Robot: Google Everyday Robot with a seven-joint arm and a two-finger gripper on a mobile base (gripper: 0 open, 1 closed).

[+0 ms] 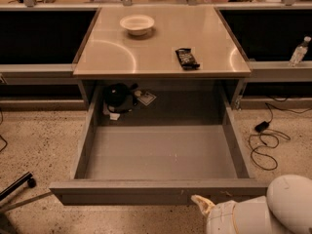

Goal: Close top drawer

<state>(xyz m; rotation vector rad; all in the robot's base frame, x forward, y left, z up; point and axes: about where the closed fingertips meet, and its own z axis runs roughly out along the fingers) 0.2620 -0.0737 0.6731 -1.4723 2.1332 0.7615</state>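
— Speckled floor, a worktop [161, 45] with a bowl [137, 24] on it, and the top drawer [146, 193] below standing wide open. Nothing done yet?
— Nothing. The robot's arm [263, 213] is low by the front panel's right end. Its pincer is partly out of sight beneath, but it's wide open. I'd say the whole push is left.

Top drawer [146, 193] wide open; claw partly off-frame (arm [253, 216] bottom-right).

- One camera looks down from high up, facing the table [161, 52] and the open top drawer [161, 155].
- The arm [258, 216] sits close at bottom right; the gripper is partly cut off below.
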